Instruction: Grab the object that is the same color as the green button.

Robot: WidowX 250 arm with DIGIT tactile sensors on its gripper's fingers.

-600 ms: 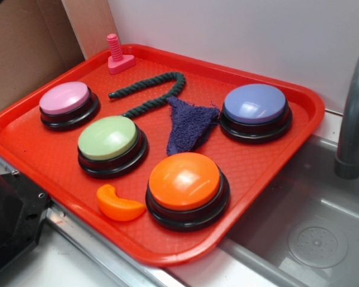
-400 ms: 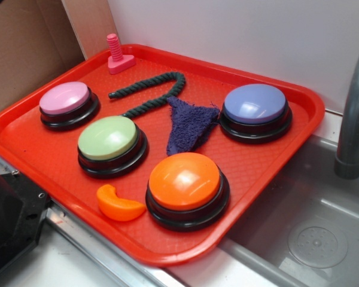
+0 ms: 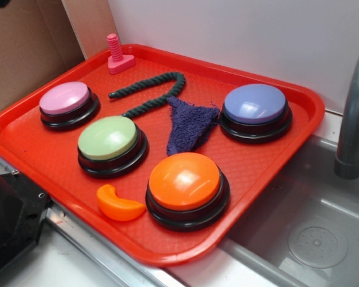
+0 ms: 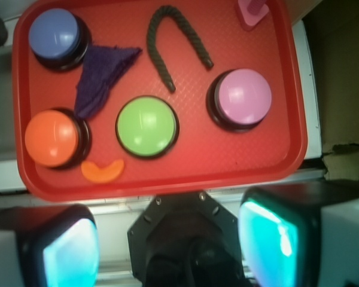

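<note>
Wrist view: gripper point(image 4: 170, 242) is seen spread wide, nothing held, hovering off the near edge of the red tray point(image 4: 287, 89); fingers are cut off by the frame bottom. Green rope point(image 4: 173, 45) lies bent in a hook at the tray's far side, beyond the green button point(image 4: 146, 125). Purple cloth point(image 4: 102, 72) lies near the rope, apart from it.

Exterior view: gripper is not shown. Rope point(image 3: 152, 92) is flanked by the pink button point(image 3: 66, 103), cloth point(image 3: 191, 124) and pink bolt point(image 3: 116, 55); the rope's bent side is nearly touching the cloth.
</note>
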